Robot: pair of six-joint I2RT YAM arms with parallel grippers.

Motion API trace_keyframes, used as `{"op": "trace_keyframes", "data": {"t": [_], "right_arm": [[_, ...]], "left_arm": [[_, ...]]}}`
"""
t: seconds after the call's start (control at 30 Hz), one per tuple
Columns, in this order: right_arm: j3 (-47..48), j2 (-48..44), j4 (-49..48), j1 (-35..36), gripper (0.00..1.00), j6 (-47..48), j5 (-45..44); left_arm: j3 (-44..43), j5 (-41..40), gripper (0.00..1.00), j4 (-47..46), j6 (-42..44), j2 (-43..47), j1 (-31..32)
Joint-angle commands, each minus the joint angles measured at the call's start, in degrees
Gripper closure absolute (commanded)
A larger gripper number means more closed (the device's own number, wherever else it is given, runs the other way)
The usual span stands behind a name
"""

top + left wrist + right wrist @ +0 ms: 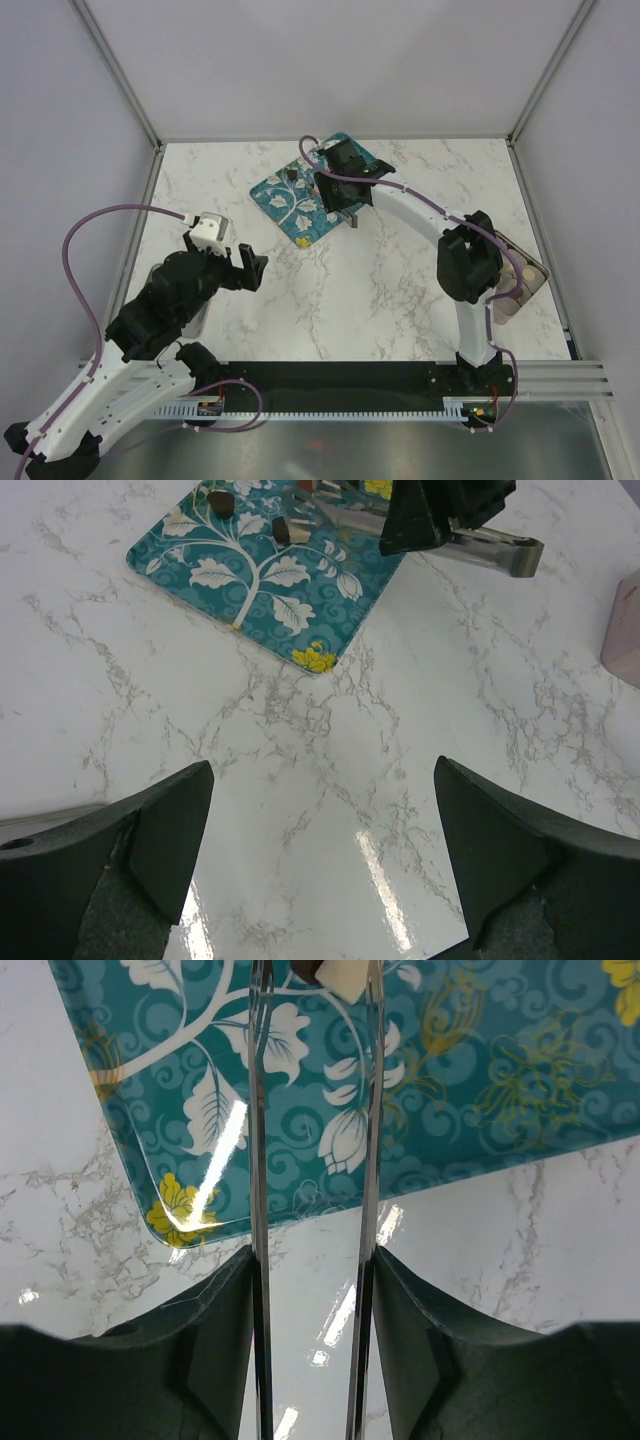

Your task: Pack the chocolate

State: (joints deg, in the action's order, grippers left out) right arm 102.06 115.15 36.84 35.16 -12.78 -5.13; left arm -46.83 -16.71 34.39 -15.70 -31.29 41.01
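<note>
**A:** Where is the chocolate (338,974)?

**B:** On the teal tray (480,1090). In my right wrist view a cream piece with a dark brown one touching it lies between the tips of the tongs (260,1160), toward the tray's far edge. A couple more dark pieces lie on the tray's white leaf pattern.

**A:** And the jaws?

**B:** My right gripper (315,1280) is clamped around the tongs' two arms, which stand slightly apart and have nothing pinched yet. My left gripper (320,770) is spread wide with nothing in it, over bare marble on the near side of the tray.

**A:** How do you take the piece cleanly?

**B:** I'd centre the tips on the cream piece alone, so that the brown neighbour isn't dragged along, and lower them until they nearly touch the tray. Then I'd squeeze slowly, because a rounded piece probably skids on that glossy surface. The box (540,270) is well to the right of the tray, so I'd lift it straight up before swinging across.

**A:** Any brand or lettering?

**B:** None I can read. The tray shows only painted leaves and yellow flowers.
</note>
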Motion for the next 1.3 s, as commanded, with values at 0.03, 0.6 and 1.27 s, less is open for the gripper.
{"op": "trace_keyframes", "data": {"t": [0.03,0.6,1.27], "right_arm": [[4.1,2.5,-2.4,1.1,0.44,4.9,1.1],[0.2,4.4,-3.7,1.1,0.44,9.1,-0.5],[-2.8,2.7,-4.8,0.4,0.58,7.9,-2.3]], "left_arm": [[0.0,-2.7,0.00,-0.4,0.1,-0.1,0.3],[-0.3,-2.7,0.00,-0.5,0.3,-2.0,0.3],[-0.4,-3.2,0.00,-0.6,0.3,-2.6,0.3]]}}
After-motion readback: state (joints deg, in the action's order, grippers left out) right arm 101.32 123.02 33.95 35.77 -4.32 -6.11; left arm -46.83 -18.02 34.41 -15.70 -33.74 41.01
